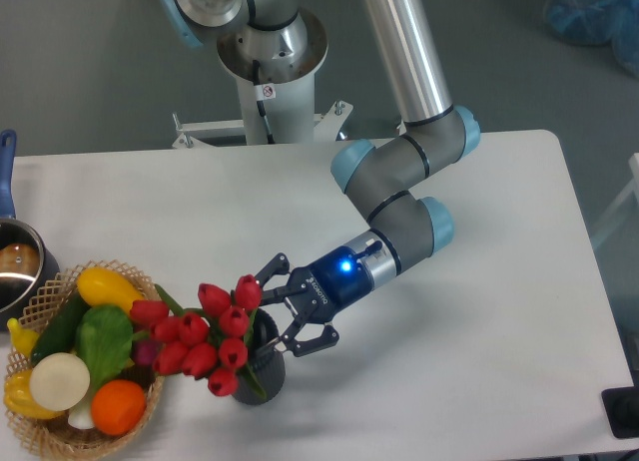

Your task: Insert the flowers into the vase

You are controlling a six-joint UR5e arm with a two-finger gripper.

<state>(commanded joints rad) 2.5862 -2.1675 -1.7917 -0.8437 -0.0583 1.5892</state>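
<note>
Flowers (205,336) seated in vase (260,373) at lower centre, leaning left; gripper (287,309) released, fingers spread; only retreat left.

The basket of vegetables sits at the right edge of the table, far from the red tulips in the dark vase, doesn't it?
Not quite. The camera view shows the basket at the table's left edge, right beside the red tulips, whose buds lean toward it. The tulips do stand in the dark vase, with the gripper next to them.
</note>
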